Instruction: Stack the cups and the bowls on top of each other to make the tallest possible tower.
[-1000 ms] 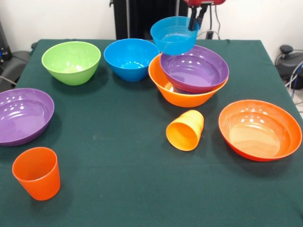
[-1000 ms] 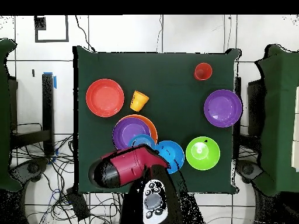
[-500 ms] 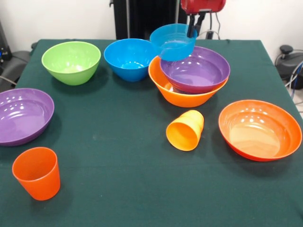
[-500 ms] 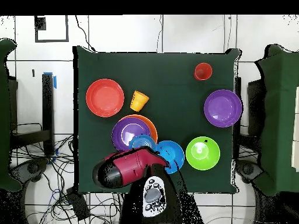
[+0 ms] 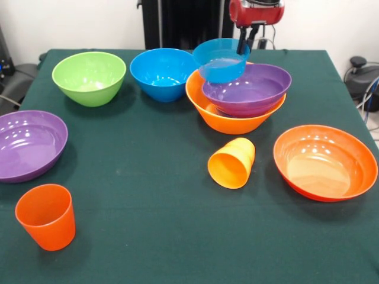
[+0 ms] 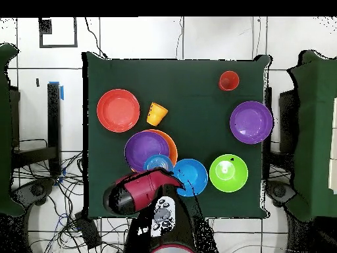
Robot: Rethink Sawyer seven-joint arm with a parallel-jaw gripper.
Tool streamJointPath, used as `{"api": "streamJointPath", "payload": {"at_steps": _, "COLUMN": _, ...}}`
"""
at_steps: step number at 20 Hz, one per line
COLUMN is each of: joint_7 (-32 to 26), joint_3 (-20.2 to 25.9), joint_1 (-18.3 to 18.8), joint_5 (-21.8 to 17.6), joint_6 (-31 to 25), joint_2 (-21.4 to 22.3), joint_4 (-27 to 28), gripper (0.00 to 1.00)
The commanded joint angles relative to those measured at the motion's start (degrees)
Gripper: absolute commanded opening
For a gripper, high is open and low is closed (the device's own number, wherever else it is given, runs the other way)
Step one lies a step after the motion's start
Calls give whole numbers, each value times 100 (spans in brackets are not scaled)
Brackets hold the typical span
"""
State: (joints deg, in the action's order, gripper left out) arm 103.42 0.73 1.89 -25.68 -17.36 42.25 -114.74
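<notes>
One small blue bowl [image 5: 221, 59] pinched at its rim by my claw [image 5: 243, 46] | hangs tilted over purple bowl [image 5: 249, 90] | purple nested in yellow-orange bowl [image 5: 228, 118]

Frontal and top-down, shared table [image 5: 148, 236]

Bright, even overhead light puts glare spots on the glossy bowls [image 5: 249, 89] and soft shadows beneath.

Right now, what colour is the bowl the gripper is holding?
Translucent blue: the small bowl held by the gripper, clearest in the front view.
</notes>
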Motion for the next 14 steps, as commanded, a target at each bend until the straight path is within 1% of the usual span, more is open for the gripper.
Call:
{"api": "streamJointPath", "payload": {"at_steps": 1, "joint_7": 942, "joint_3": 98, "joint_1": -154, "joint_5": 256, "joint_6": 231, "joint_2": -341, "joint_4": 404, "gripper": 0}}
{"api": "streamJointPath", "payload": {"at_steps": 6, "joint_7": 983, "joint_3": 91, "joint_1": -200, "joint_5": 299, "joint_6": 217, "joint_2": -362, "joint_4": 438, "gripper": 0}}
{"api": "streamJointPath", "payload": {"at_steps": 11, "joint_7": 927, "joint_3": 112, "joint_1": -162, "joint_5": 303, "joint_6": 199, "joint_2": -366, "joint_4": 468, "gripper": 0}}
{"api": "streamJointPath", "payload": {"at_steps": 14, "joint_7": 862, "joint_3": 172, "joint_1": -114, "joint_5": 339, "joint_6": 124, "joint_2": -278, "joint_4": 434, "gripper": 0}}
